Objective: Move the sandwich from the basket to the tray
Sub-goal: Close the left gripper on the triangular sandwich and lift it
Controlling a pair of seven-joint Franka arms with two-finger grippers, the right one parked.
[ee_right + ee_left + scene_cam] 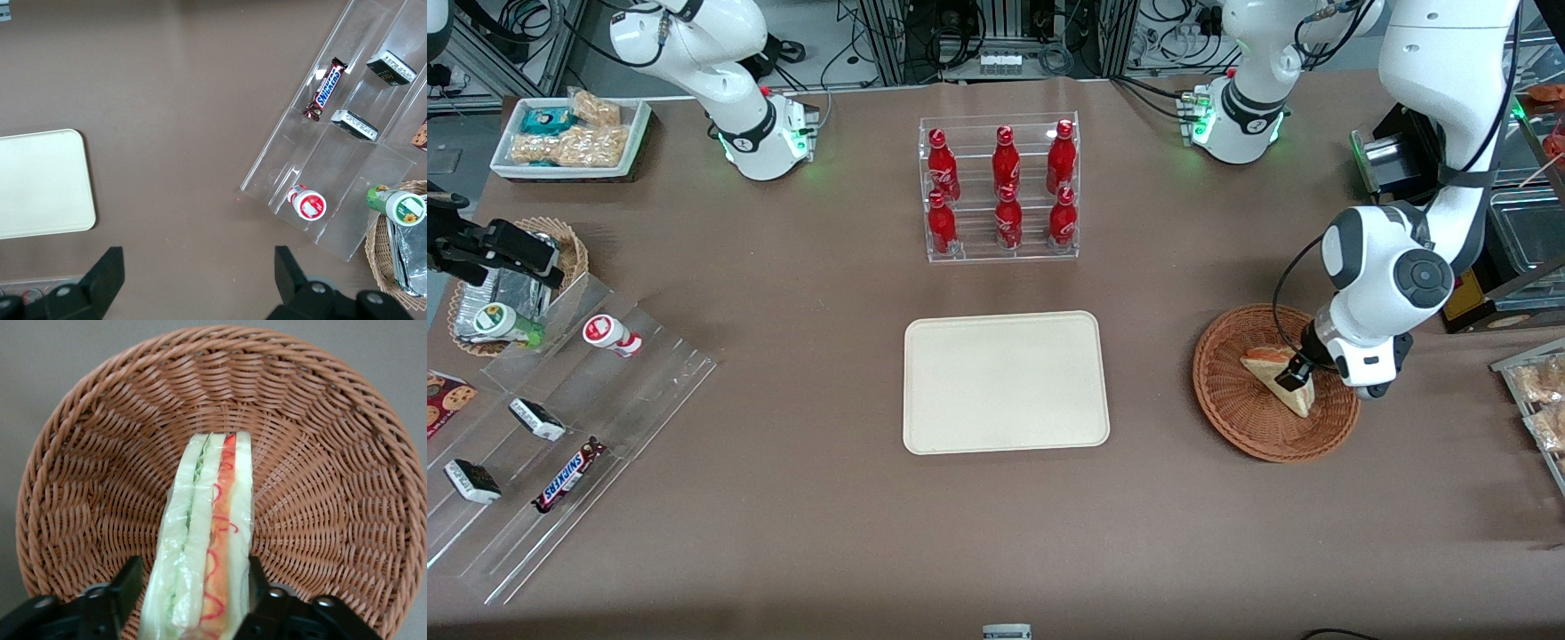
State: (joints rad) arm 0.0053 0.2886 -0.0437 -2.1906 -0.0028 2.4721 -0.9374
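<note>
The sandwich (1300,402), a pale bread wedge with an orange-red and green filling stripe, lies in the round reddish-brown wicker basket (1227,418) toward the working arm's end of the table. My left gripper (1294,377) is down in the basket with its fingers on either side of the sandwich. In the left wrist view the gripper (193,580) is open around the sandwich (207,533). One finger is at the bread and a small gap of basket (320,453) weave shows at the other. The cream-beige tray (1005,382) lies bare at mid table, beside the basket.
A clear rack of red bottles (1000,191) stands farther from the front camera than the tray. A stepped acrylic shelf with snacks (560,418), a foil-lined wicker basket (507,284) and a white snack tray (569,133) lie toward the parked arm's end.
</note>
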